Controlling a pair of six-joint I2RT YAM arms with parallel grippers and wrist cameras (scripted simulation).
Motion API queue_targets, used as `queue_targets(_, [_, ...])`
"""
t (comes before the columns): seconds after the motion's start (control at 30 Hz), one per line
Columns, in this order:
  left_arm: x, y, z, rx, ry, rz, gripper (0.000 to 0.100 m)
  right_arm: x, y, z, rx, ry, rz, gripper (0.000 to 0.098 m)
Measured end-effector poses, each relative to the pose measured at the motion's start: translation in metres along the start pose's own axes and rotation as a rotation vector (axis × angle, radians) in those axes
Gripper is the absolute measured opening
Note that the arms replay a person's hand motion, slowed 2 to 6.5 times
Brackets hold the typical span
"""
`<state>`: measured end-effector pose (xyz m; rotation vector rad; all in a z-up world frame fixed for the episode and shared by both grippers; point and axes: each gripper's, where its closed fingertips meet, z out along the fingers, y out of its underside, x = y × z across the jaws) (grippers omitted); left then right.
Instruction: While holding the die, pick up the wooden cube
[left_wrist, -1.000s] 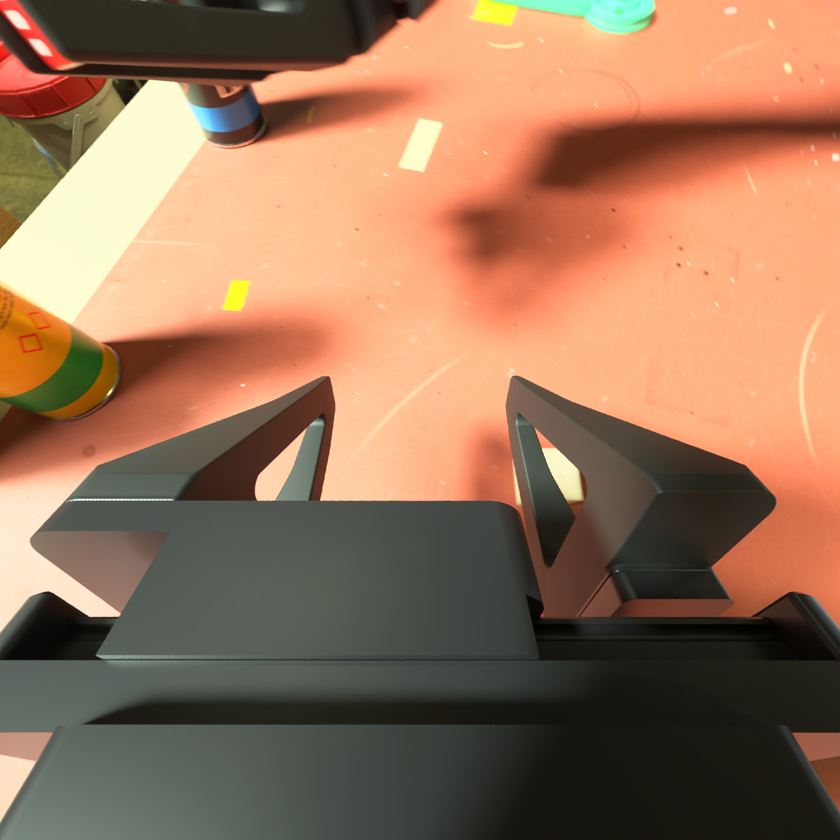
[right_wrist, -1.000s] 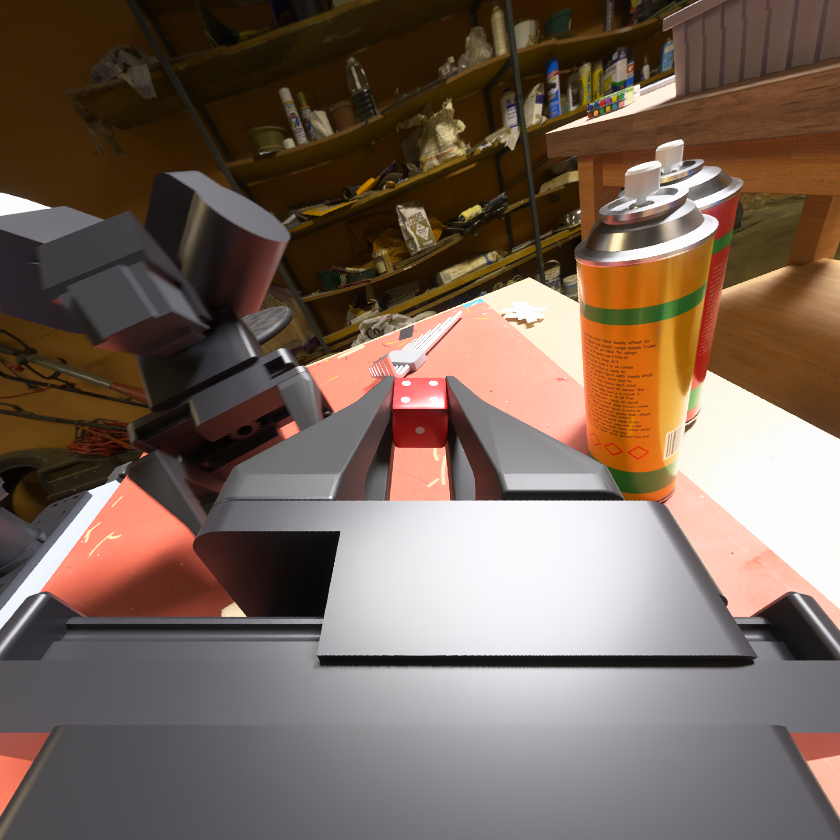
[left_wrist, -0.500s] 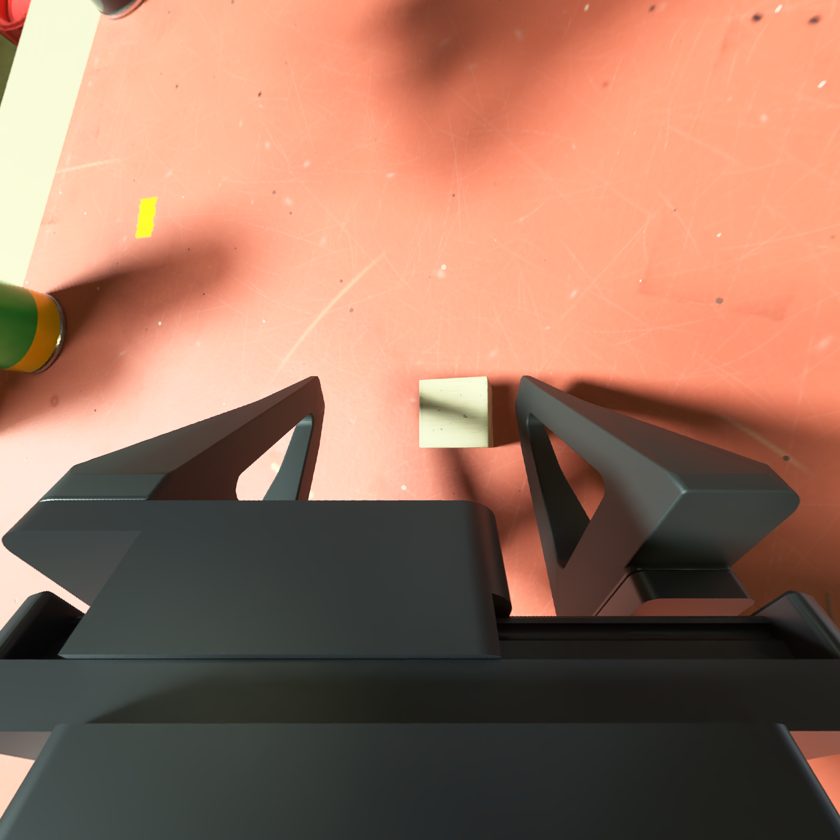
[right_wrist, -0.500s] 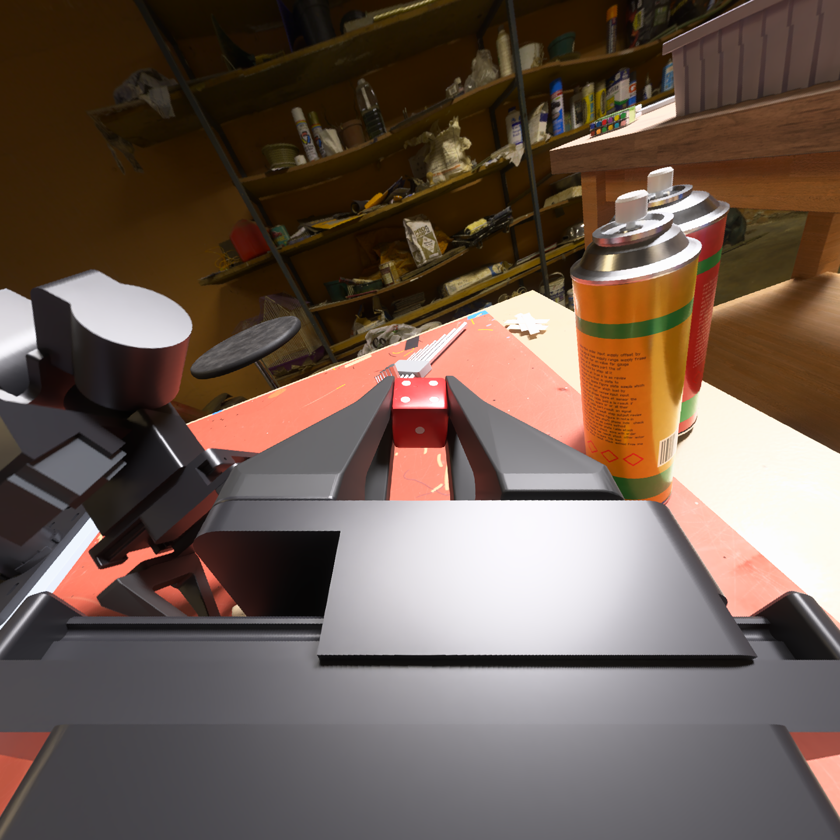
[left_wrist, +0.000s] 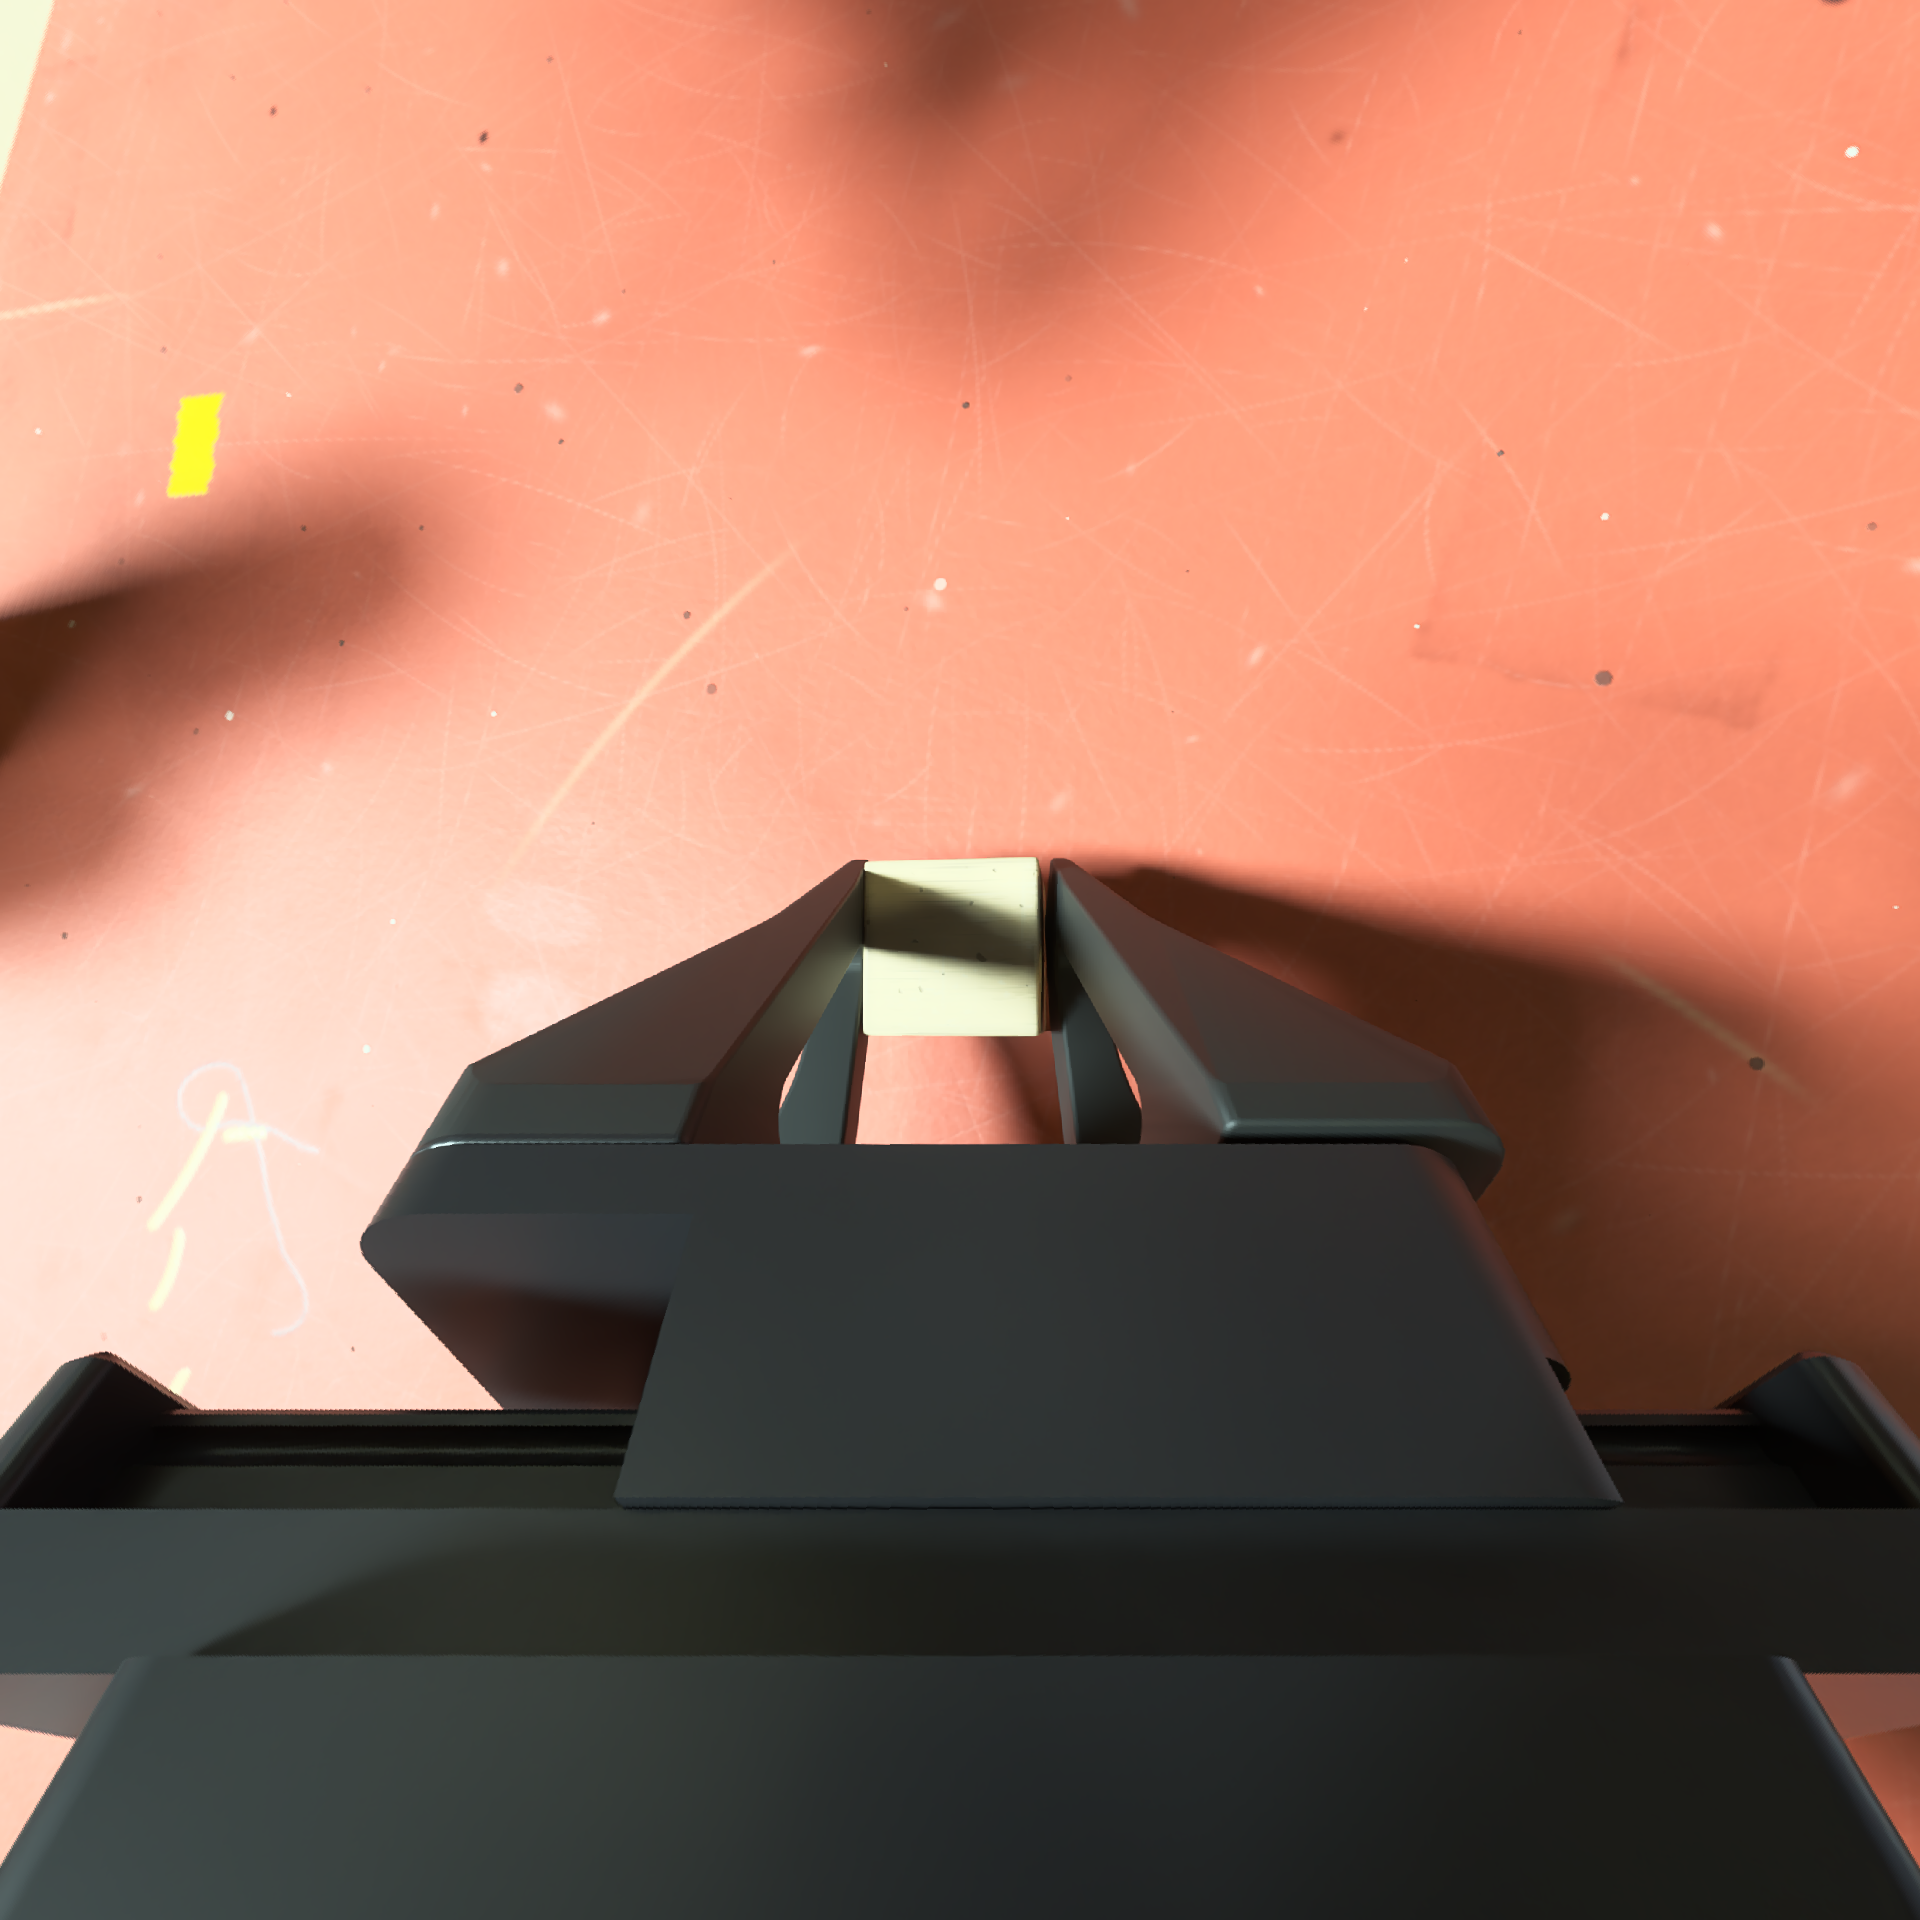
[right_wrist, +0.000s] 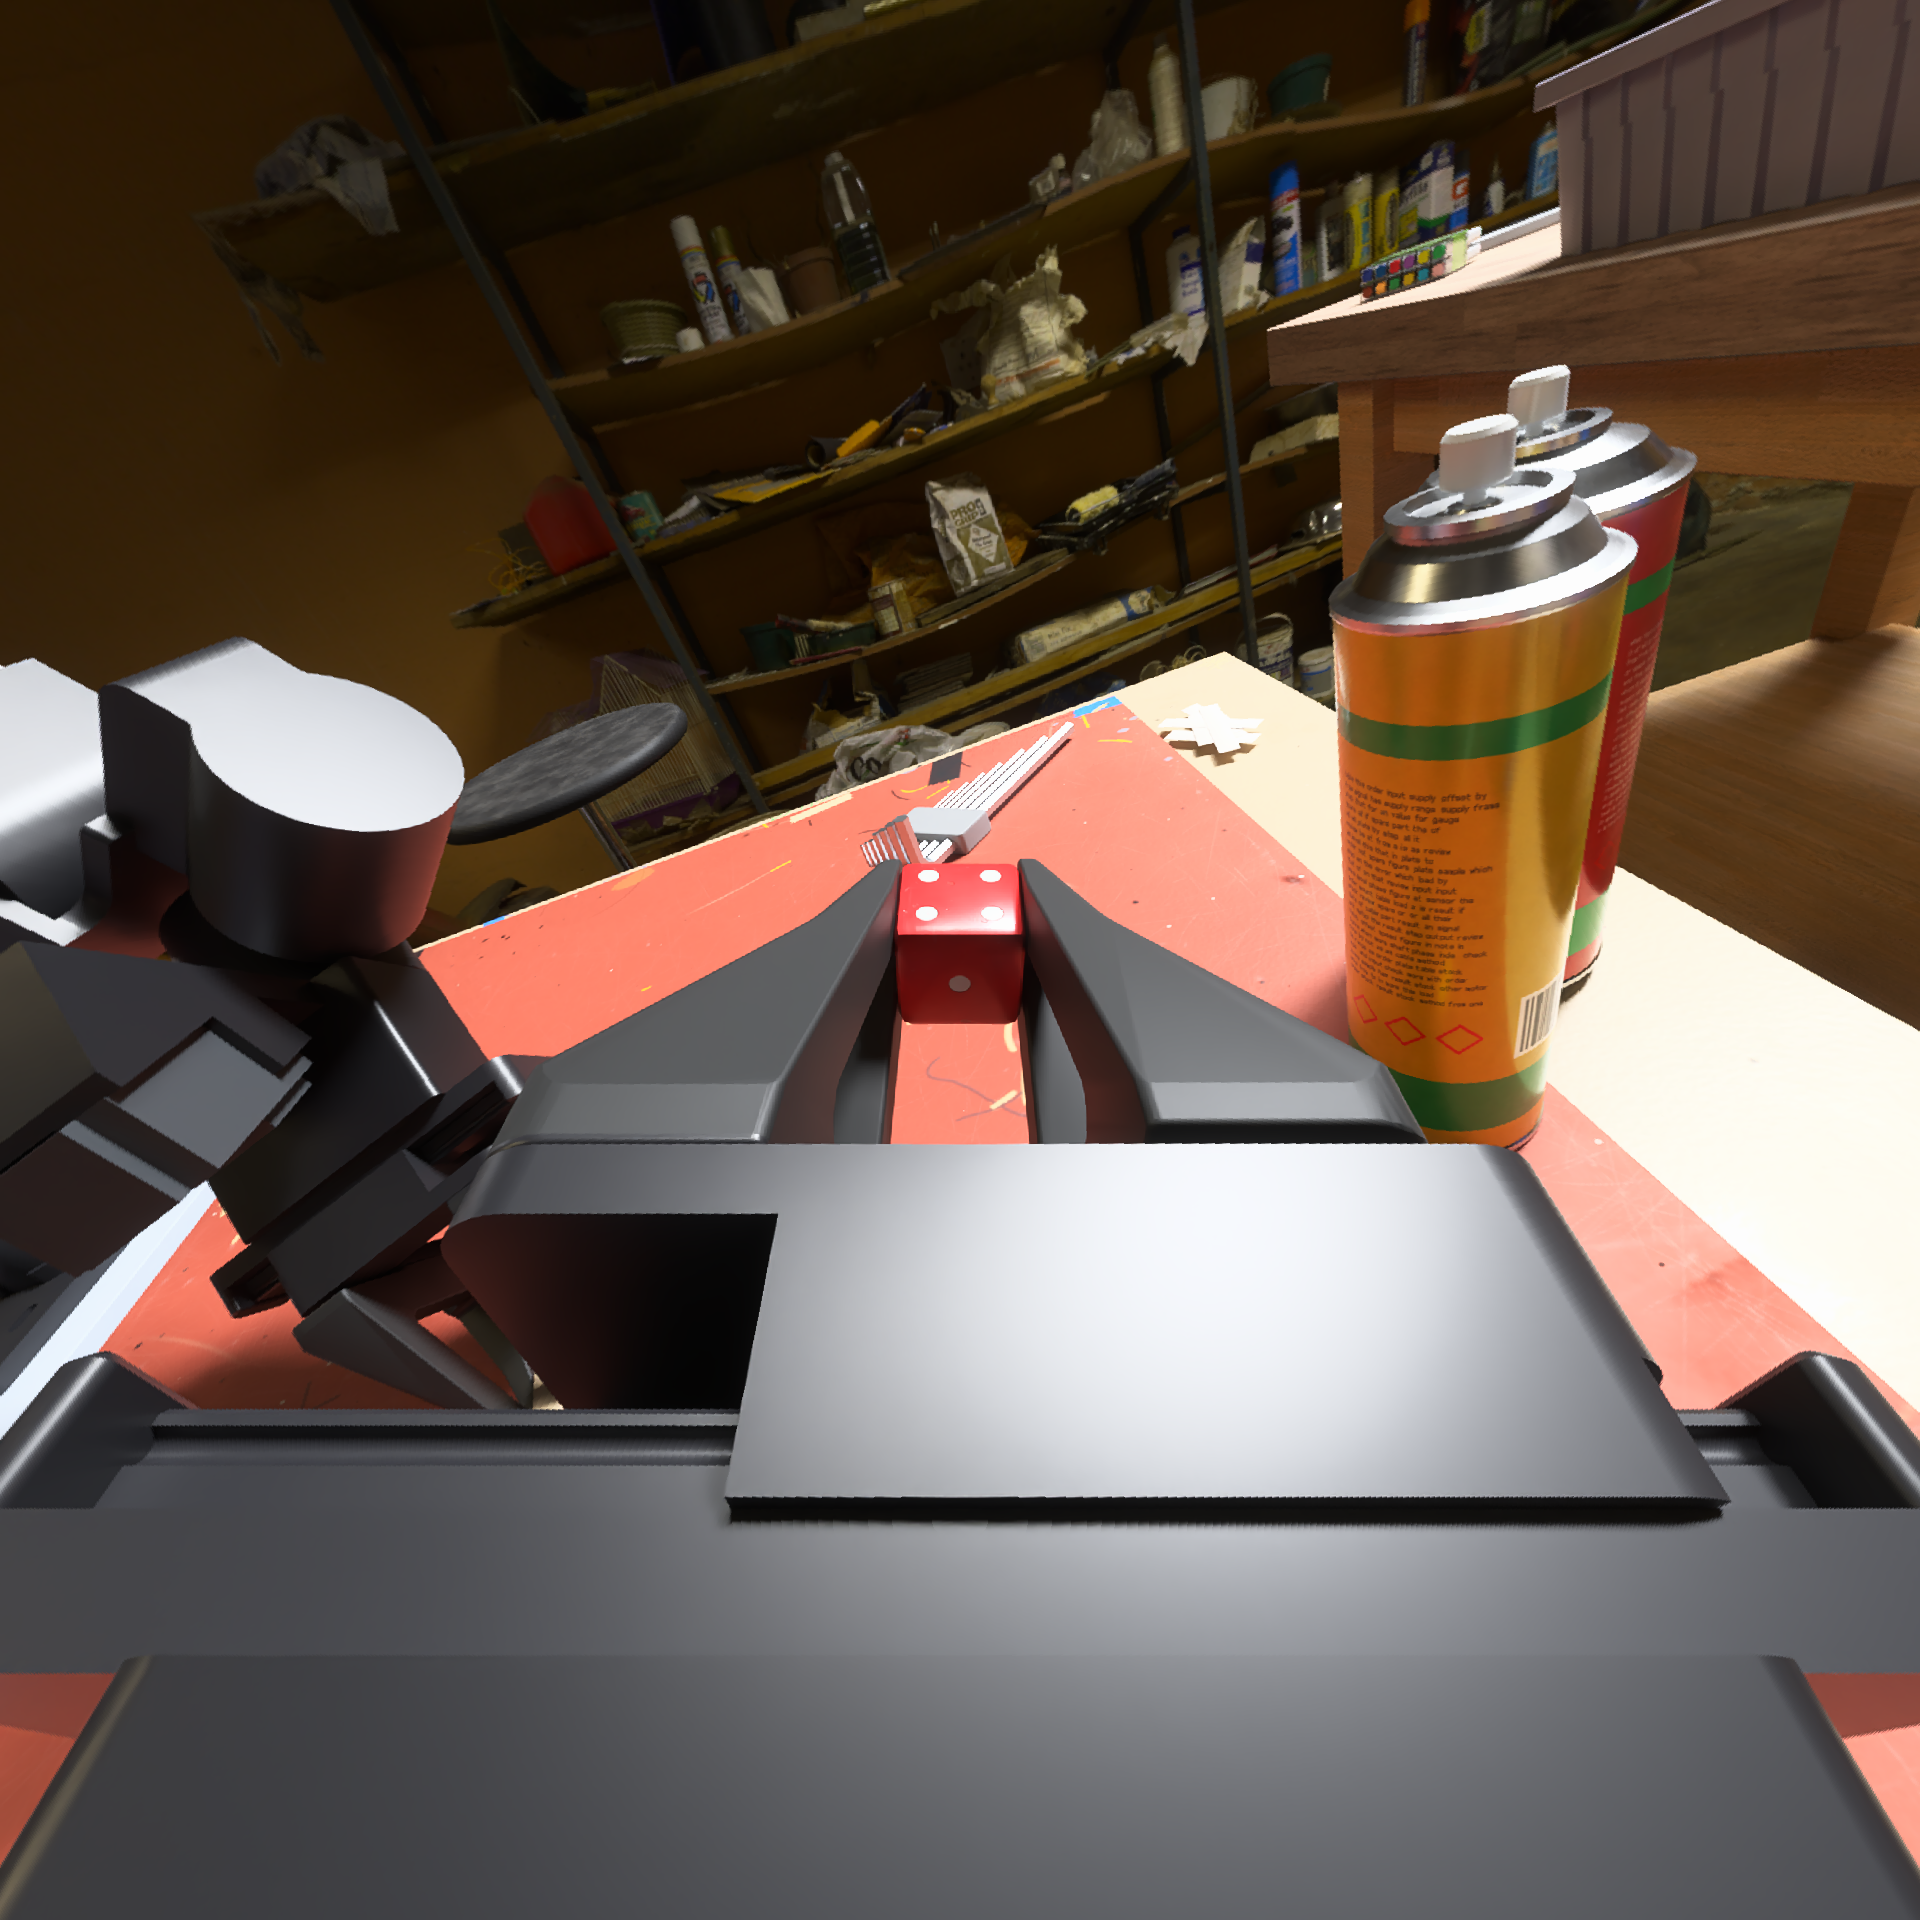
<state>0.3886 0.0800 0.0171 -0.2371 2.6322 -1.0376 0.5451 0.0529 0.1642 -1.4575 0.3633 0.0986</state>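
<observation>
Left gripper: pinched on the pale square-faced wooden cube, both fingers flat on opposite faces, cube at the fingertips.
Right gripper: clamped on the small red white-pipped die, held above the scuffed salmon-red tabletop.
Step in hand: you have the grasp; judged, only the lift remains.
How to do it: raise the left arm straight up, keep your squeeze constant, leave the right arm alone.
Containers: orange green-banded spray can upright beside a red can; contents cannot be told.
</observation>
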Motion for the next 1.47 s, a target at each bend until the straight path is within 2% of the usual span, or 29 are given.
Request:
queue_targets(0.5, [-0.002, -0.001, 0.0, 0.01, 0.004, -0.045, 0.027, -0.007, 0.004, 0.004, -0.023, -0.053, 0.014, 0.018])
queue_targets(0.8, [-0.011, 0.0, 0.001, 0.03, -0.03, -0.076, 0.025, -0.011, 0.02, 0.011, -0.086, -0.1, 0.059, 0.018])
queue_targets(1.2, [-0.019, 0.004, -0.003, 0.077, -0.07, -0.002, 0.025, -0.016, 0.038, 0.017, -0.178, -0.154, 0.047, 0.018])
queue_targets(1.47, [-0.038, -0.003, -0.009, 0.101, -0.119, 0.022, 0.025, -0.017, 0.048, 0.021, -0.223, -0.155, 0.032, 0.018])
